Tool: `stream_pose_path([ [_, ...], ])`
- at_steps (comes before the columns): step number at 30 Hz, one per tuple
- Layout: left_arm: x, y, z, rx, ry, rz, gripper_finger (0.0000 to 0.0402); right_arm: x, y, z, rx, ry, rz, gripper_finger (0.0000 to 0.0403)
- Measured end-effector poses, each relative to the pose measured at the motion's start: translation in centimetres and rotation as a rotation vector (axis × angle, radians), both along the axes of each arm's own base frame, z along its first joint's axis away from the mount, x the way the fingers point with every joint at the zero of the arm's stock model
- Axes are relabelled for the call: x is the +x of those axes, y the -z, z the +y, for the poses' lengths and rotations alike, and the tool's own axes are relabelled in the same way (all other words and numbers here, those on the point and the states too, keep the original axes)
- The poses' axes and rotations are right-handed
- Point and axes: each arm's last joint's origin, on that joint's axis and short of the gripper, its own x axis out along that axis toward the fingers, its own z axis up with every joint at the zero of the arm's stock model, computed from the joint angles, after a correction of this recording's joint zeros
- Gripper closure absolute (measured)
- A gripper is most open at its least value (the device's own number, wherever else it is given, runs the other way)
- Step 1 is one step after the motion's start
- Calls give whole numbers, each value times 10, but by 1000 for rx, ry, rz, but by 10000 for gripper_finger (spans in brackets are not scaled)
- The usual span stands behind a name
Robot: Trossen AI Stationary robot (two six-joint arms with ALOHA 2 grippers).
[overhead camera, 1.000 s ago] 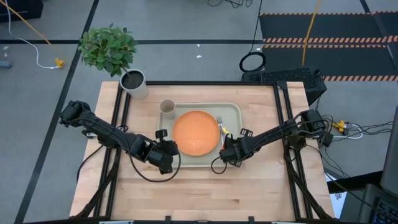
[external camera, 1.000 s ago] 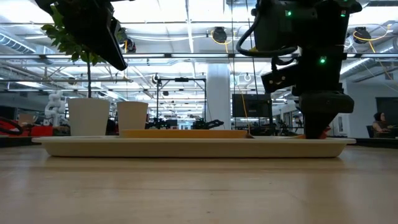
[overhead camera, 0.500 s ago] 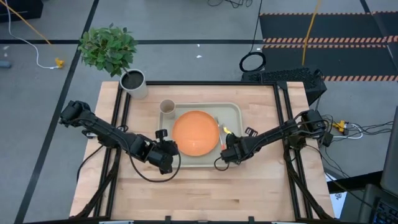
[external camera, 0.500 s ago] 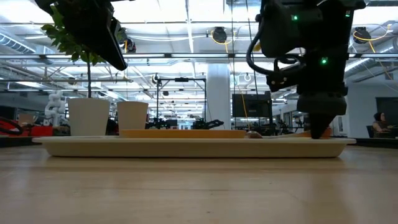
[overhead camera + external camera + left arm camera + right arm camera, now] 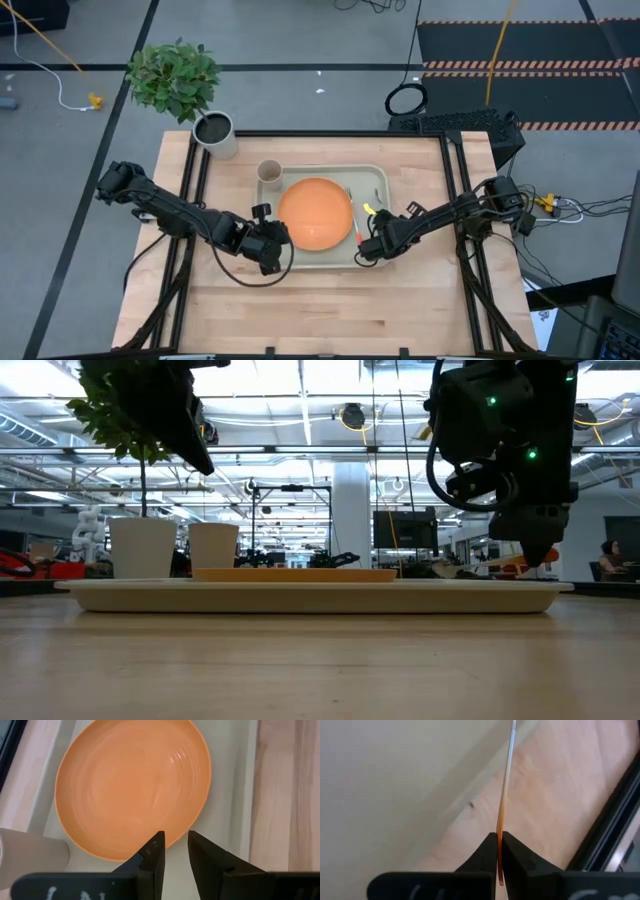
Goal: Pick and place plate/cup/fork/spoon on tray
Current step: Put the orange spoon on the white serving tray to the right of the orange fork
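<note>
We see the right gripper (image 5: 500,851) clenched on the orange handle of the spoon (image 5: 507,780), lifted above the right edge of the tray (image 5: 372,180). The left gripper (image 5: 175,851), slightly parted and holding nothing, hovers near the plate (image 5: 315,212).

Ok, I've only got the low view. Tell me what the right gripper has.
Observer: The right gripper is shut on a thin orange-red handle, seemingly the spoon.
Operator: Give me its place over the tray.
Observer: From above, it is over the right strip of the tray, right of the plate.
Operator: Report the left gripper.
Observer: The left gripper is open and empty, at the plate's edge.
</note>
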Motion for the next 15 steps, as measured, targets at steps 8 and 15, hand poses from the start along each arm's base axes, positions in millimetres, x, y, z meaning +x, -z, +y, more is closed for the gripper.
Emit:
stream_pose_path([
  [8, 4, -1, 3, -9, -12, -28, 314, 4, 2, -8, 57, 76, -21, 387],
  [15, 4, -1, 3, -3, -3, -24, 314, 8, 3, -9, 109, 103, -52, 329],
])
